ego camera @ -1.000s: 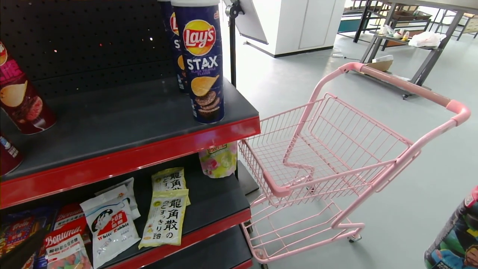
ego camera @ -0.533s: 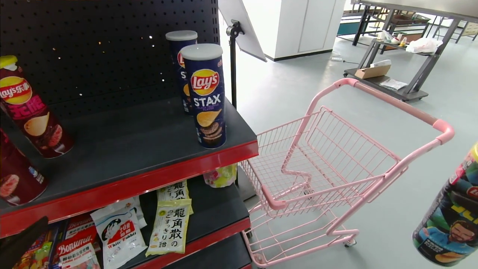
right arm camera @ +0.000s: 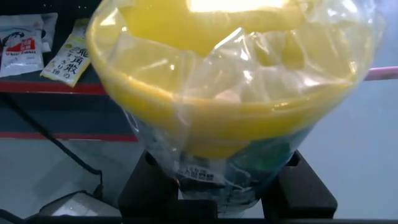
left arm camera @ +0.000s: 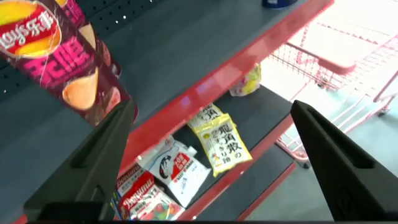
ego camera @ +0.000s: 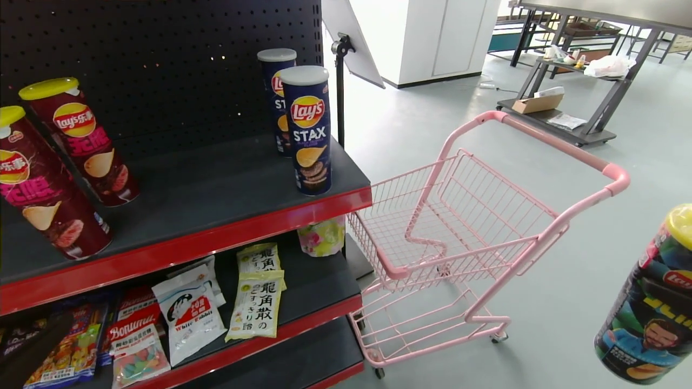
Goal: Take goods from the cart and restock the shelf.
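While in R claw (right arm camera: 227, 190), yellow-lid can (ego camera: 651, 302)

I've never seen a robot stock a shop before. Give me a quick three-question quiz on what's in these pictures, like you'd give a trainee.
1. True or false: the pink cart has goods in its basket.
2. How many dark blue cans stand on the upper shelf? A one, B two, C four.
3. Fill in: the right gripper is shut on a can with a ____ lid.
Key: 1 false, the basket is empty; 2 B; 3 yellow.
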Robot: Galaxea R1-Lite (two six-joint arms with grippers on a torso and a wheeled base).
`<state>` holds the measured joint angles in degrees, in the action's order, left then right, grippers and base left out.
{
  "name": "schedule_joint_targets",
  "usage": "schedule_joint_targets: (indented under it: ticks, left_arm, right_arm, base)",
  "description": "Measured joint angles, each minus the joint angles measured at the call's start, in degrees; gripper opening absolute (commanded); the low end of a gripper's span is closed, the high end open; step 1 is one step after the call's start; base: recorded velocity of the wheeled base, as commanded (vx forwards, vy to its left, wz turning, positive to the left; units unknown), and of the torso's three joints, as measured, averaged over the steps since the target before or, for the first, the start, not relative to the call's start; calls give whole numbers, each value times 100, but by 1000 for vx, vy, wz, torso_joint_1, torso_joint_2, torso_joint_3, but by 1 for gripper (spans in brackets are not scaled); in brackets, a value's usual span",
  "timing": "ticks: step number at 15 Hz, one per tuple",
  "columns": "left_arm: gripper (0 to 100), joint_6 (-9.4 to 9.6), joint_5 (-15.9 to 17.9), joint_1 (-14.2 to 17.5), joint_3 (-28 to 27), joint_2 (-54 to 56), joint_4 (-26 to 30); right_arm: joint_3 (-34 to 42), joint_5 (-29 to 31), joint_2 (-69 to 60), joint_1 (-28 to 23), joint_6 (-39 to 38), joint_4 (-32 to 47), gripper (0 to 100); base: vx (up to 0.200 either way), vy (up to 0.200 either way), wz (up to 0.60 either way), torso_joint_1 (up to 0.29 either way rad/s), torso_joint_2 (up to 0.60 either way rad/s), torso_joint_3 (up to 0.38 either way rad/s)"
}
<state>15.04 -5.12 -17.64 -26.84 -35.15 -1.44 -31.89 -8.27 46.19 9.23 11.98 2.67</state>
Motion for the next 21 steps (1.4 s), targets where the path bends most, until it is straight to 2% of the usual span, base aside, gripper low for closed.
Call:
schedule_joint_targets:
  ticks: [8, 11, 16, 17, 21]
  left_arm:
    - [100, 28, 17, 0, -22, 152, -12]
    - [100, 94, 15, -5, -11, 210, -4]
    - [100, 132, 12, -2, -2, 243, -11]
    - [100, 157, 15, 0, -9, 249, -15]
    - [100, 171, 15, 0, -9, 282, -12]
  right_arm:
    - [52, -5, -41, 0, 110, 0, 0]
    - [67, -16, -49, 6, 118, -2, 0]
    - [89, -16, -16, 48, 240, -10, 0]
    - [67, -297, -7, 133, 255, -5, 0]
    - [-74, -668, 216, 422, 218, -76, 0]
  base:
    - [0, 0, 600, 2, 0, 2]
    - [0, 0, 600, 1, 4, -1]
    - [0, 0, 0, 0, 0, 0]
    - [0, 0, 0, 0, 0, 0]
    - [0, 0, 0, 0, 0, 0]
